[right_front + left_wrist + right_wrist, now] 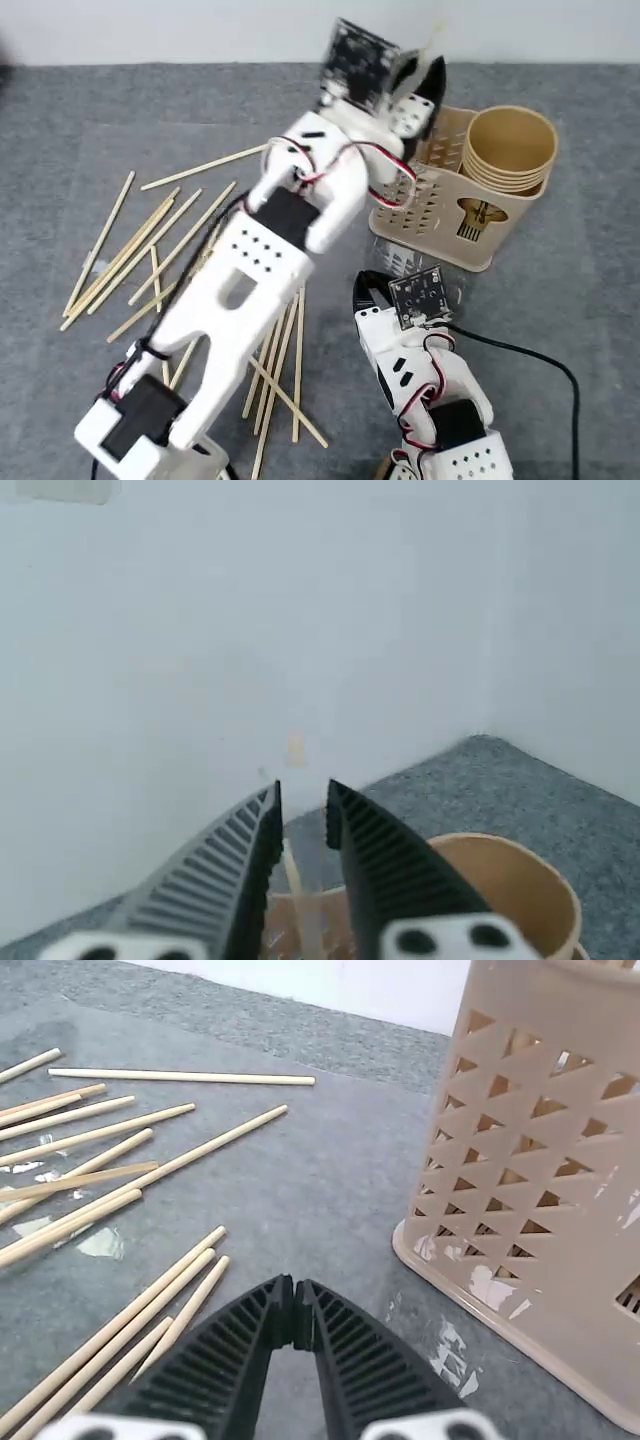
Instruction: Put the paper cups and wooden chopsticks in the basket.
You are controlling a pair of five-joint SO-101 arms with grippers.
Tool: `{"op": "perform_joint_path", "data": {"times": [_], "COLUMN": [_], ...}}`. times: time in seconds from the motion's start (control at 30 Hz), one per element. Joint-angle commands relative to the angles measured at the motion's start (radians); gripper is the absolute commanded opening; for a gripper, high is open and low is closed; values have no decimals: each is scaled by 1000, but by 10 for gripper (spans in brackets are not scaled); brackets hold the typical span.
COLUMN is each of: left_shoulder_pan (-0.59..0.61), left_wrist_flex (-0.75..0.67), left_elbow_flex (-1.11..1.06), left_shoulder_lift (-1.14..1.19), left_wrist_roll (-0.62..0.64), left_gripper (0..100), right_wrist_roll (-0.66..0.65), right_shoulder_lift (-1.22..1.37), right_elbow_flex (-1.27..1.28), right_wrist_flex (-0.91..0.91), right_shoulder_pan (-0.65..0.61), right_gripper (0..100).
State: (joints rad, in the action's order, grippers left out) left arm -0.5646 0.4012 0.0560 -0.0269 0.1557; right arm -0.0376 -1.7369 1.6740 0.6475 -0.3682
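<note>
1. Nearest me, the right end effector is pressed shut with its tips meeting and nothing between them. It sits low over the grey counter, just beside the basket and apart from it.
2. The right arm is folded short at the near edge of the counter, its wrist pointing at the foot of the basket's latticed wall.
3. Loose chopsticks lie flat on the counter on the left. Most have their long axes on a slant from the near left to the far right. A few beside the left arm's base run nearly straight away from me.
4. The left arm stretches long across the counter from the near left corner to the far side, passing over some of those sticks.
5. The left end effector is raised over the basket with its jaws at a narrow gap, letting go of one pale chopstick. The stick stands close to upright, with its long axis running down towards the compartment beside the cups.
6. The paper cups are nested in one stack, mouths up, in the basket's right-hand compartment.
</note>
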Motion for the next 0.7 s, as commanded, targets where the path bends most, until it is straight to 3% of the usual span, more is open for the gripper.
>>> {"op": "perform_joint_path", "data": {"times": [0.0, 0.2, 0.43, 0.67], "left_shoulder_pan": [8, 41, 212, 350], "left_wrist_flex": [98, 299, 605, 891], "left_elbow_flex": [85, 101, 99, 94], "left_shoulder_lift": [-98, -207, -354, -405], "left_wrist_roll": [20, 18, 12, -103], "left_gripper": [97, 97, 96, 94], "right_wrist_roll": [9, 9, 9, 9], "right_shoulder_lift": [-39, -39, -39, -38], "right_elbow_flex": [12, 12, 12, 12], "right_wrist_flex": [5, 1, 5, 5], "right_shoulder_pan": [1, 2, 1, -1], "right_gripper": [9, 9, 9, 9]}}
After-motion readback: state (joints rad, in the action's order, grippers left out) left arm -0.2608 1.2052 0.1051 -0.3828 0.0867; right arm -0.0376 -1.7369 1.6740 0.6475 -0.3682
